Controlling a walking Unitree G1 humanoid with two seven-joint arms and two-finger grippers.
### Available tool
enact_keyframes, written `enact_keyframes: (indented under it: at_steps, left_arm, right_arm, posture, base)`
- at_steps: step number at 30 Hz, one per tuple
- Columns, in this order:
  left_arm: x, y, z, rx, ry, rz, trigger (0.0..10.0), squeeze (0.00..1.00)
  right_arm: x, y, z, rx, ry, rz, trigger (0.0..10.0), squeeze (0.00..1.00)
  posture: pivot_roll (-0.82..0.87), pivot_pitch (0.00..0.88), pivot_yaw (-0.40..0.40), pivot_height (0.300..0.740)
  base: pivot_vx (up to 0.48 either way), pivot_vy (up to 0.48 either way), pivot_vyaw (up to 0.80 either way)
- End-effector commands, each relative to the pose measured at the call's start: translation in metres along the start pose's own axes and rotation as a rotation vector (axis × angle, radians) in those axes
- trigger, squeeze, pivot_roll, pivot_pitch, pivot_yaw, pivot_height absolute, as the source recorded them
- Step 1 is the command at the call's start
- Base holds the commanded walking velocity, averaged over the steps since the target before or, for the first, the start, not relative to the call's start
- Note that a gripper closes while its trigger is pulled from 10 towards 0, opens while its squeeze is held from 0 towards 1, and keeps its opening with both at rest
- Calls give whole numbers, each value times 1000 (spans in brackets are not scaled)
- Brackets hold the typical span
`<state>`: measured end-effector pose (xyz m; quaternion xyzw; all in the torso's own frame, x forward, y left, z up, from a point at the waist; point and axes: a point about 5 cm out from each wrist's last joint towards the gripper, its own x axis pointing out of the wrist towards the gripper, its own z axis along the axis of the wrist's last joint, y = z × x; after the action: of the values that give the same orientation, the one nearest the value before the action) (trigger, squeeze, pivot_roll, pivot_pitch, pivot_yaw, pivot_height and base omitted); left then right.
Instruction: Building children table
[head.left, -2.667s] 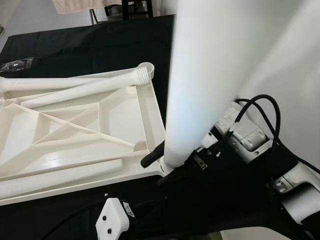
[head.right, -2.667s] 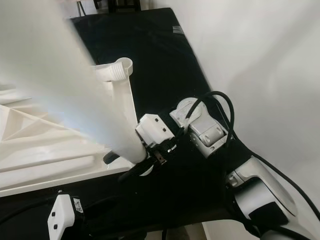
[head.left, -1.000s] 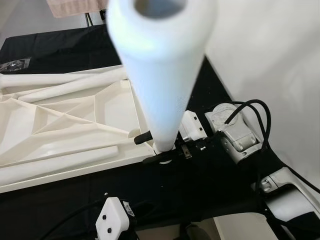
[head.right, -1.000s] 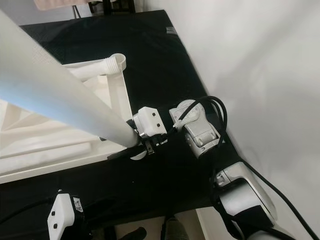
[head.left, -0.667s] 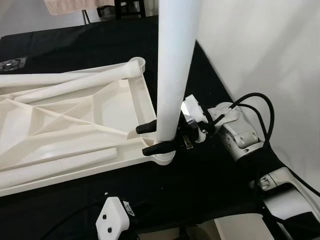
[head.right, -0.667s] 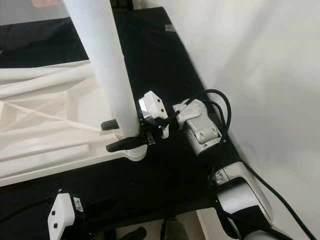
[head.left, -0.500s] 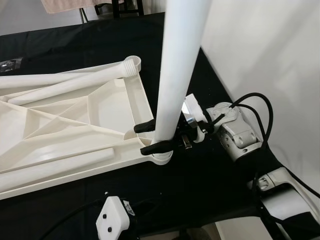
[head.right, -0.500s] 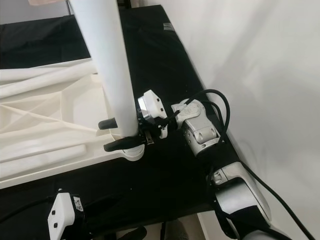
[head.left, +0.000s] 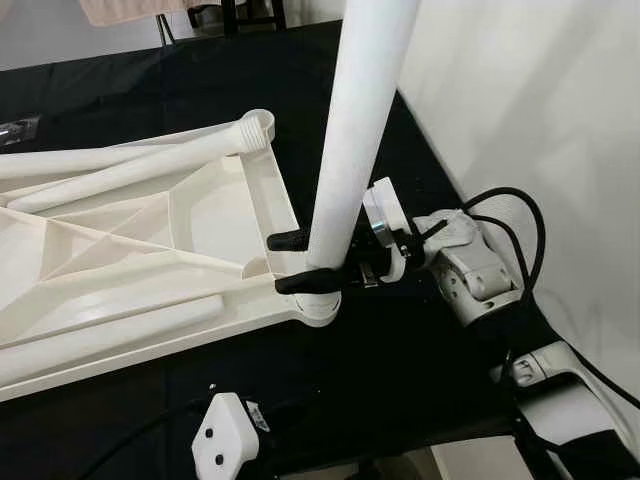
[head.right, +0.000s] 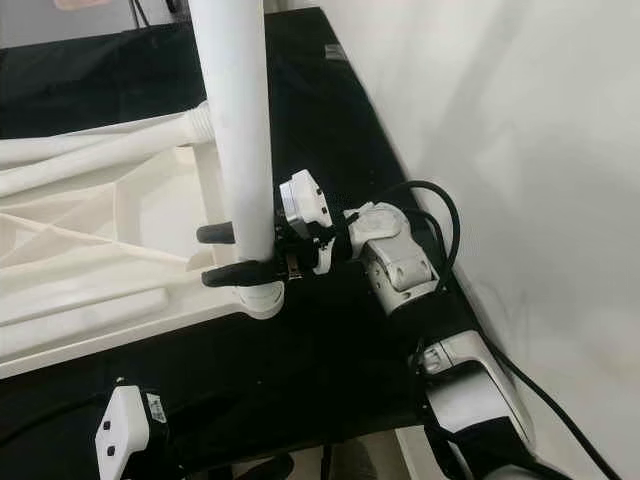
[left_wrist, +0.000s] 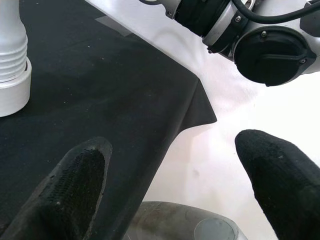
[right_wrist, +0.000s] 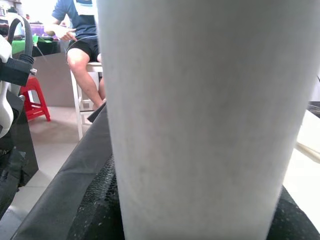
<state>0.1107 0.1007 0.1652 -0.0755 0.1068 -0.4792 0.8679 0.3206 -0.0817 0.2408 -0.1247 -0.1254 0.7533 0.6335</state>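
Right pincer (head.left: 300, 262) pinches the white leg (head.left: 352, 150) low down, holding it upright on the upturned tabletop's (head.left: 150, 260) corner socket (head.left: 318, 308), presumably for screwing in. Left pincer (left_wrist: 170, 175) hangs spread, idle.

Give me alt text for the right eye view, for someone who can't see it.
The right gripper clamps a white table leg held upright, its lower end in the corner socket of an upturned white tabletop lying on a black mat. Three more legs lie across the tabletop.
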Motion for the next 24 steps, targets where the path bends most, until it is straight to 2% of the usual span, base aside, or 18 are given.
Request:
enact_keyframes:
  at_steps: [1, 3, 6, 7, 13, 15, 18, 20, 24]
  left_arm:
    - [-1, -2, -3, -16, 20, -3, 10000, 0]
    - [-1, -2, -3, -15, 19, -3, 10000, 0]
    - [-1, -2, -3, -15, 18, -2, 10000, 0]
    - [-1, -2, -3, -15, 18, -2, 10000, 0]
    - [-1, -1, -2, -15, 18, -2, 10000, 0]
    - [-1, -1, -2, -15, 18, -2, 10000, 0]
    - [-1, -1, -2, -17, 17, -2, 10000, 0]
    - [-1, -1, -3, -18, 16, -1, 10000, 0]
    - [-1, -1, -3, -19, 16, 0, 10000, 0]
  right_arm:
    - [0, 8, -18, 64, 83, 24, 10000, 0]
    - [-3, 17, -27, 80, 167, 95, 10000, 0]
    - [-5, 21, -31, 92, 200, 133, 10000, 0]
    - [-7, 26, -33, 126, 233, 191, 10000, 0]
    - [-8, 29, -33, 170, 253, 256, 10000, 0]
    - [-8, 27, -31, 189, 248, 267, 10000, 0]
    - [-1, 10, -25, 260, 179, 246, 10000, 0]
    - [3, 5, -22, 282, 138, 235, 10000, 0]
    - [7, 0, -18, 305, 72, 227, 10000, 0]
  posture:
    - [46, 279, 4, 740]
    - [46, 280, 4, 740]
    - [48, 283, 3, 740]
    - [47, 287, 6, 740]
    - [47, 287, 7, 740]
    - [47, 288, 7, 740]
    - [46, 289, 4, 740]
    - [47, 289, 2, 740]
    - [49, 290, 0, 740]
  base:
    - [0, 0, 0]
    - [0, 0, 0]
    - [0, 0, 0]
    - [0, 0, 0]
    - [0, 0, 0]
    - [0, 0, 0]
    - [0, 0, 0]
    - [0, 0, 0]
    - [0, 0, 0]
